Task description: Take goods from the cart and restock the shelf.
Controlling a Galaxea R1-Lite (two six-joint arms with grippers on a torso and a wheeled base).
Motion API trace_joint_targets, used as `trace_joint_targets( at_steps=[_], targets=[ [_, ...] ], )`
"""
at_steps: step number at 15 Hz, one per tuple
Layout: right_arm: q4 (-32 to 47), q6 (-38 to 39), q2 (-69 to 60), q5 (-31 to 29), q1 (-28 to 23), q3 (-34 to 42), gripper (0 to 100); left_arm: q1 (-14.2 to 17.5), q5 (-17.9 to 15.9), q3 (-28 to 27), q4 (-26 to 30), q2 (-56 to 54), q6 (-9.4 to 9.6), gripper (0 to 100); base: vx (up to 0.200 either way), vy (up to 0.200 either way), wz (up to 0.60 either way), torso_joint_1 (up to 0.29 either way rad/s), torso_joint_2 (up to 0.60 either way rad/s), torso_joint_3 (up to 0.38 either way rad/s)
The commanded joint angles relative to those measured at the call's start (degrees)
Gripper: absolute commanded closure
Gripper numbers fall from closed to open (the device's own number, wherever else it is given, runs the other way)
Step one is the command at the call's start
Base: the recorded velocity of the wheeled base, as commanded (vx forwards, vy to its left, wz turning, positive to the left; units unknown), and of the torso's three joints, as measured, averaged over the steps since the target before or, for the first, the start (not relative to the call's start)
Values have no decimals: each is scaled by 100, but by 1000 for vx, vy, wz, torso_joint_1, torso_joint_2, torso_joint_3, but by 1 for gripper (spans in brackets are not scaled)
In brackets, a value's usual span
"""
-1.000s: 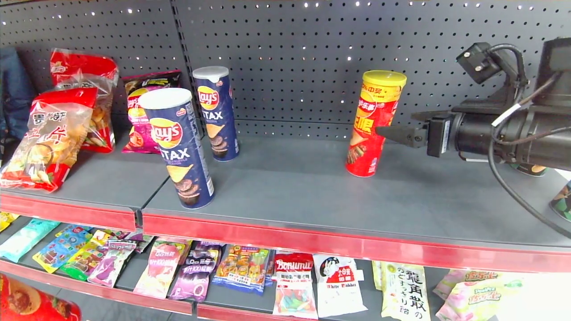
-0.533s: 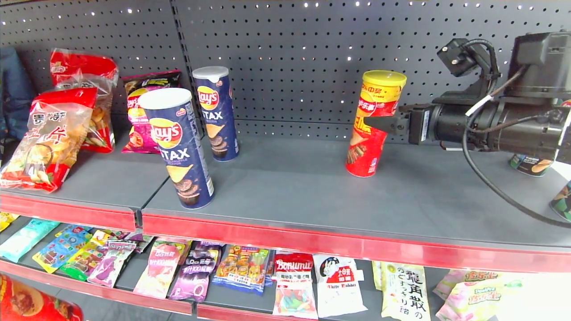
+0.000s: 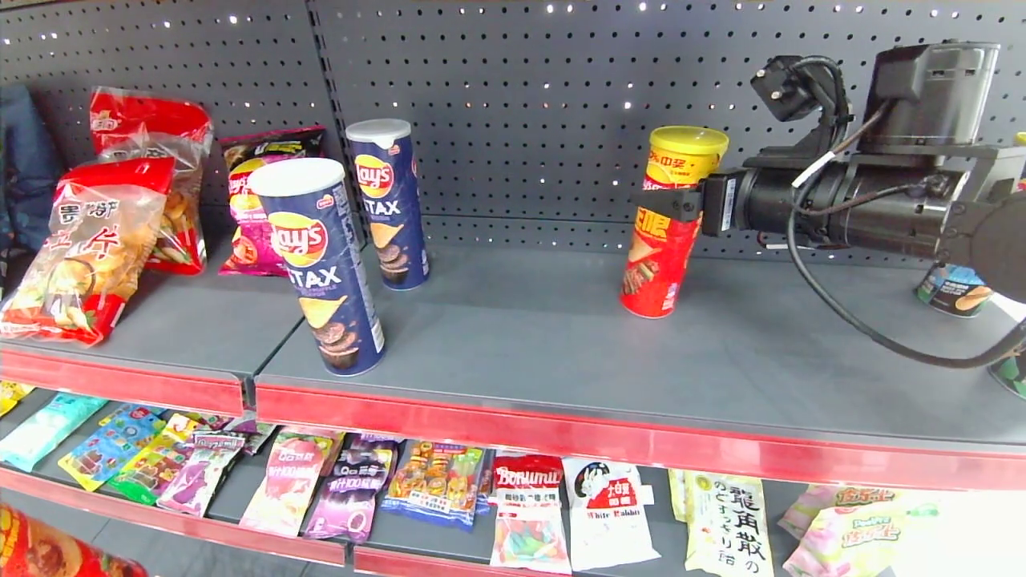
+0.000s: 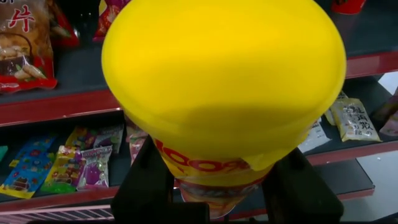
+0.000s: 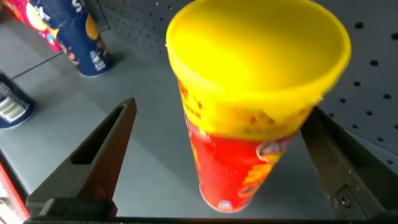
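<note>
Grey pegboard [image 3: 521, 96] behind a grey store shelf [image 3: 521, 336] with a red front lip. Toward the left of the shelf, two tall blue chip cans [image 3: 321, 264] upright, one near the front edge and one farther back, with several snack bags [image 3: 88, 240] leaning at the far left. Right of centre and toward the back, a red chip can [image 3: 669, 240] with a yellow lid, standing upright on the shelf. Around its upper part, the right end effector [image 5: 222, 106], fingers apart, one on each side of the can with a visible gap on both sides, so not gripping. Seen lid-first in the left wrist view, a second yellow-lidded can [image 4: 224, 74], clamped between the fingers of the left end effector [image 4: 221, 180]. Below, small candy and snack packets [image 3: 437, 481] lined along a lower shelf [image 3: 120, 503]. At the far right of the upper shelf, part of a green can [image 3: 954, 292] behind the right arm.

Judged progress: partway through restocking. One red can already standing on the shelf, a second in hand and not yet placed. Likely left to do: closing the right end effector on the standing can, then setting the held can on the open stretch of shelf. Amount of stock remaining in the cart: cannot tell.
</note>
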Motion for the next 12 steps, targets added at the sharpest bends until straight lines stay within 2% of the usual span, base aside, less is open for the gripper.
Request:
trace_joint_targets(
  at_steps=[1, 12],
  targets=[
    [-7, 7, 160, 8, 6, -91, 0, 0, 0, -1, 12, -21, -1, 100, 0, 0, 0, 0, 0, 0],
    [-297, 77, 511, -431, -38, -258, 0, 0, 0, 79, 38, -74, -1, 100, 0, 0, 0, 0, 0, 0]
  ],
)
